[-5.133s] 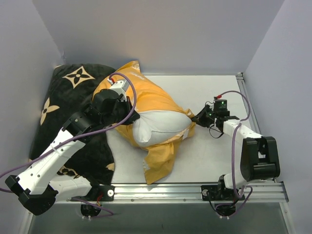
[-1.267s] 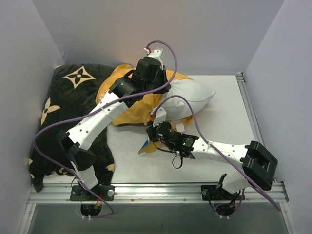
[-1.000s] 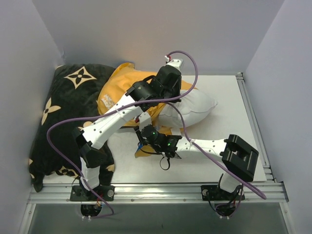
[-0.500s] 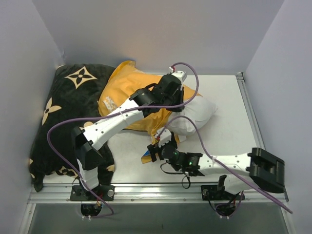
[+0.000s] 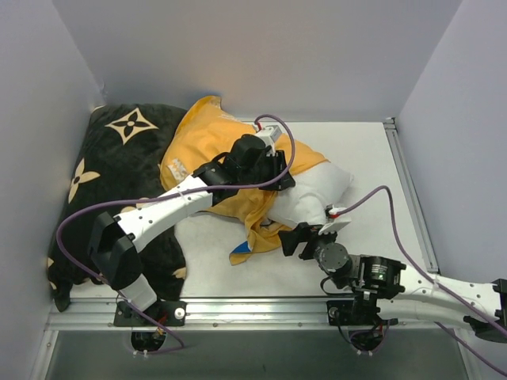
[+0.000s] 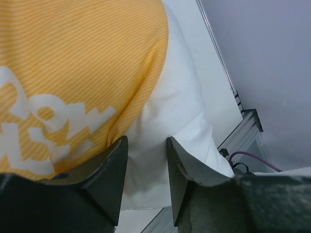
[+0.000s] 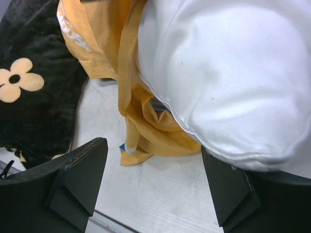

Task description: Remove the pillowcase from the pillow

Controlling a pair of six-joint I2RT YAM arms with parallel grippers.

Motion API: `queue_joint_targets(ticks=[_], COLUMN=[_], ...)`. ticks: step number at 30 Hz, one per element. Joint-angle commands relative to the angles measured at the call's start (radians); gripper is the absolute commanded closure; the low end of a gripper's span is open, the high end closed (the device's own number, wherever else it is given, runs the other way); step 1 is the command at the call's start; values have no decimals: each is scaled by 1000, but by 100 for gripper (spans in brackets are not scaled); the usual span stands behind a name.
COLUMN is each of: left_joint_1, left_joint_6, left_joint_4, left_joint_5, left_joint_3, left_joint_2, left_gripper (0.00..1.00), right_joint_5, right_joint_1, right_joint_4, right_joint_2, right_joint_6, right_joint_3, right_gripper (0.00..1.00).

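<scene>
Pillowcase: the orange-yellow face is turned up; it is bunched in the upper middle of the top view, and its left edge is laid against the cushion. White lettering is seen on it in the left wrist view.
Pillowcase flap: a loose, creased fold trails toward the lower centre of the top view, and a small blue patch is shown at its tip.
Pillow: plain white. Its right end is bared and juts out of the pillowcase just right of centre, resting on the bench. Its left part is covered by the orange fabric.
Left gripper: it is held over the line where the pillowcase ends and the white pillow begins. In its wrist view the jaws are parted by a narrow gap and nothing is clamped; the fabric edge and the pillow are seen beyond the gap. Whether the fingertips touch the cloth cannot be told.
Right gripper: it is placed low in the centre of the top view, just below the pillow's bare end. The jaws are spread wide and nothing is held between them; the flap and bare bench are framed in the gap.
Cushion: black with beige flower motifs, spread along the left side of the frame.
Bench: white, bare at the right of the pillow.
Rail: a metal strip along the bottom edge, where both arm bases are bolted.
</scene>
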Motion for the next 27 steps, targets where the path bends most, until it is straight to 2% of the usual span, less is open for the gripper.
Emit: queue_joint_targets(ticks=[1,3,8,11,12,15,16,17,18,20,21,22,25,27], left_joint_1=[10,4,-10,-13,-11,-13,-13,-13,-13,-16,-22,-23,-36,-51], left_joint_6=[-21,-17,15,19,18,13,13,24,35,91,119,146,255,320], left_joint_4=[180,207,257,238,228,185,168,154,139,70,42,-2,-73,-78], left_joint_5=[42,65,85,37,14,-95,-137,-176,-191,-213,-257,-260,-254,-267], left_joint_3=[-80,-104,-150,-161,-164,-180,-178,-174,-143,-88,-33,-8,69,80], left_joint_2=[-45,-55,-100,-147,-173,-229,-236,-236,-230,-182,-160,-140,-62,-26], left_gripper=[50,43,35,32,32,32,32,31,31,30,29,28,23,22], right_joint_5=[68,62,168,177,148,-21,-91,-155,-289,-413,-556,-614,-741,-774], right_joint_1=[15,13,10,-59,-150,-312,-426,-485,-536,-670,-721,-787,-824,-824], right_joint_4=[-296,-386,-600,-710,-735,-718,-694,-672,-601,-496,-420,-393,-318,-243], right_joint_2=[-36,-24,0,-7,-5,9,32,47,58,69,90,105,168,187], right_joint_6=[163,172,247,258,246,179,136,110,59,25,8,8,23,45], right_joint_3=[100,189,363,399,411,390,382,376,367,318,310,312,315,283], right_gripper=[20,19,12,5,3,0,0,0,0,0,0,0,0,0])
